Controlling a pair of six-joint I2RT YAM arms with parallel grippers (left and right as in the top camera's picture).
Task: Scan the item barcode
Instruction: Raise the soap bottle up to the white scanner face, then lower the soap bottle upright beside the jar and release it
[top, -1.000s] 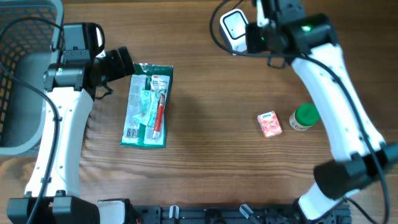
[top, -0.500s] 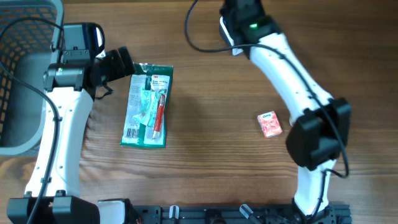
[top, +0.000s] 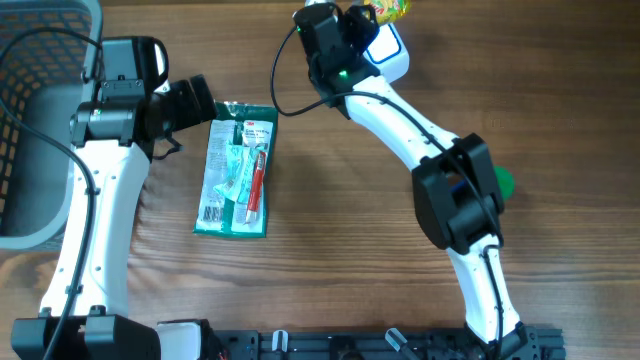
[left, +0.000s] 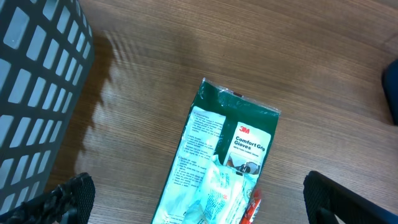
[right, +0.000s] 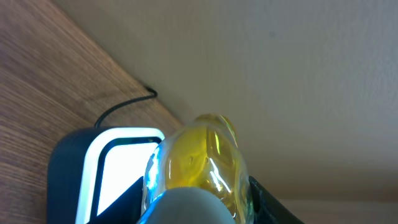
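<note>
Holding the yellow item (right: 196, 155) clenched in our right tool (top: 376, 14) at the overhead frame's top edge, just beside the lit scanner (right: 102, 168), we judged its glossy curve might glare and spoil the read, or slip. Our left tool (top: 203, 100) hung released by the gloves pack (top: 237, 170).

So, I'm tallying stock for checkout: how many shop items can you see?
3. The glove pack lies flat on the table, left of centre; a yellow item is held up at the scanner; a green-topped item peeks from behind the right arm. That arm may hide more.
</note>
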